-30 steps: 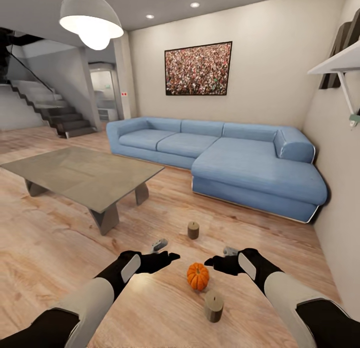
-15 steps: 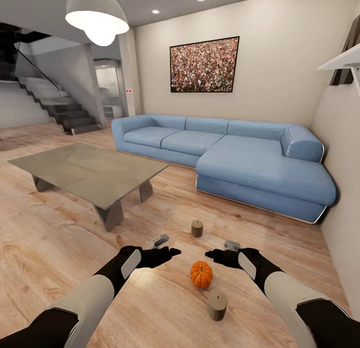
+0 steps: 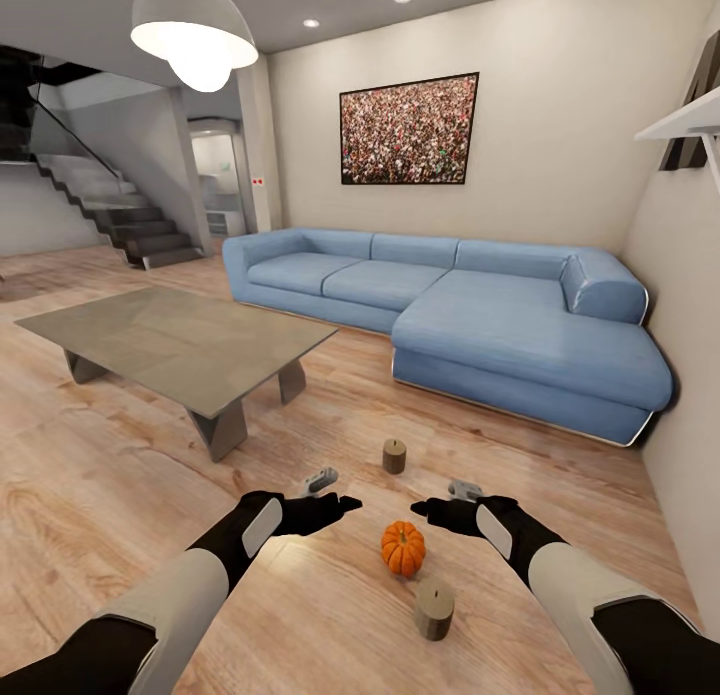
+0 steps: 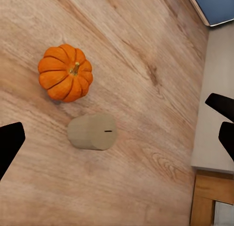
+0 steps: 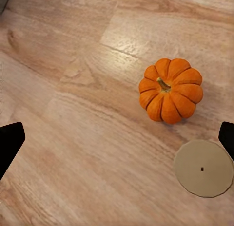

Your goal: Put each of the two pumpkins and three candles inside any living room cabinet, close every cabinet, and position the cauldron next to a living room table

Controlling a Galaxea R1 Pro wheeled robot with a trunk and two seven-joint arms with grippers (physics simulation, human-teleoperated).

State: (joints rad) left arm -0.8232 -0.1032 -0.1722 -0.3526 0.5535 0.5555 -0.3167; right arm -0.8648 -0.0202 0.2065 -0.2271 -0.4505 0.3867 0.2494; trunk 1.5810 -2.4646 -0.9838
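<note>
Both tools hang low over the wooden floor (image 3: 110, 495), black and glossy, with nothing between their fingers. Seen from the head camera, the left tool (image 3: 340, 503) and the right tool (image 3: 425, 513) point toward each other with a gap between them. In each wrist view the dark fingertips sit at opposite edges of the picture, so each tool is spread wide.

One pumpkin (image 3: 402, 547) sits on the floor just ahead of the two tools: squat, bright orange, deeply ribbed, with a short brownish stem. Near it, closer to the robot, stands a stubby tan candle (image 3: 434, 609), a plain matte cylinder with a flat round top and a tiny dark wick mark in the middle. The two are close but apart. A second candle (image 3: 395, 456), darker grey-brown, stands farther off toward the sofa (image 3: 500, 325).

The tabletop (image 3: 180, 340) lies ahead on the left, a long low rectangle with a glossy grey-beige surface on short angled block legs. The floor is pale plank wood with strong grain. The sofa is a blue upholstered corner piece against the far wall, under a framed picture (image 3: 408, 130). A white dome lamp (image 3: 195, 35) hangs overhead.
</note>
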